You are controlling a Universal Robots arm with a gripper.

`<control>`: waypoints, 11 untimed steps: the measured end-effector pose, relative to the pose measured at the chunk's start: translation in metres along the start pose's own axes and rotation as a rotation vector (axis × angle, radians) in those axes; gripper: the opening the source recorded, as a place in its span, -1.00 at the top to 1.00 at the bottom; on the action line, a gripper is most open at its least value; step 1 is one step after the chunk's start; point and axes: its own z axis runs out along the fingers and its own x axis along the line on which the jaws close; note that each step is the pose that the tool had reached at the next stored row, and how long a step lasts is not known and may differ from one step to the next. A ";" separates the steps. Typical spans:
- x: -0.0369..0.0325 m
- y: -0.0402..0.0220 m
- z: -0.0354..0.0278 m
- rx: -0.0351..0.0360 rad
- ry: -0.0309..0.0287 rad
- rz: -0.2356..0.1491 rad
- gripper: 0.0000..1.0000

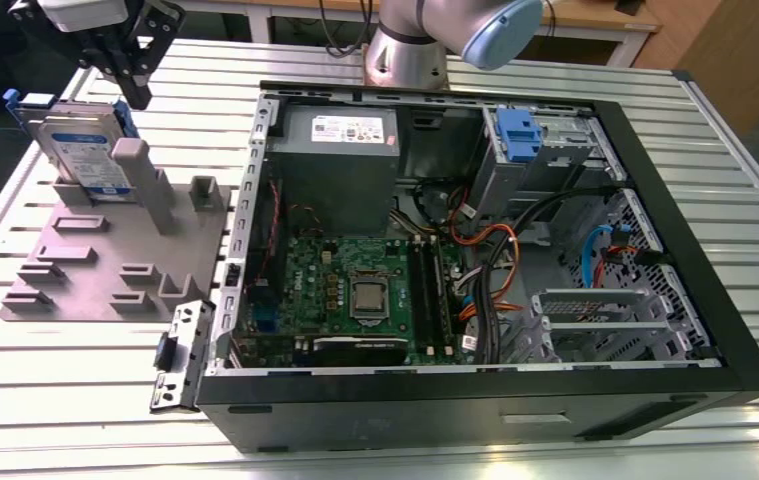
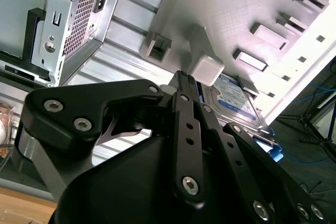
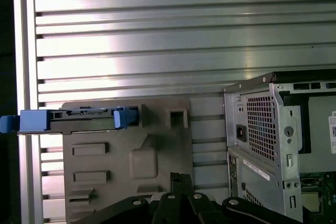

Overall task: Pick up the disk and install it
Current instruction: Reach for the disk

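Exterior view: the gripper hangs over the slatted metal table, its fingers pointing down. The open computer case lies well off to its side, and the arm's base stands behind that case.
First wrist view: looks straight down past the gripper and shows the disk edge-on, as a thin dark strip with blue ends.
Second wrist view: looks along the gripper at a slant and catches the labelled face of the disk.
Gripper state: both wrist views show the fingertips pressed together with nothing between them.
Gripper pose: upright, above a grey fixture plate and clear of it.
Disk position: the disk stands on edge in a slot of the plate, below the gripper and to one side, not held.
Nearest thing: a grey post on the plate, closer under the fingertips than the disk.
Disk appearance: flat, silver, rectangular, with a white-and-blue label and a bright blue carrier around it.
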 end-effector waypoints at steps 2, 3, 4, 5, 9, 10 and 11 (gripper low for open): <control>0.0002 0.0000 0.0000 0.0000 0.0000 0.000 0.79; 0.0003 0.0000 0.0000 0.0000 0.0000 0.000 0.79; 0.0004 0.0000 0.0000 0.0000 0.0000 0.000 0.79; 0.0005 0.0000 0.0000 0.0000 0.0000 0.000 0.79; 0.0014 -0.0001 -0.0001 0.0001 0.0001 0.000 0.79; 0.0016 -0.0001 -0.0001 0.0000 0.0001 0.000 0.79; 0.0016 -0.0001 0.0000 -0.0001 0.0000 0.000 0.79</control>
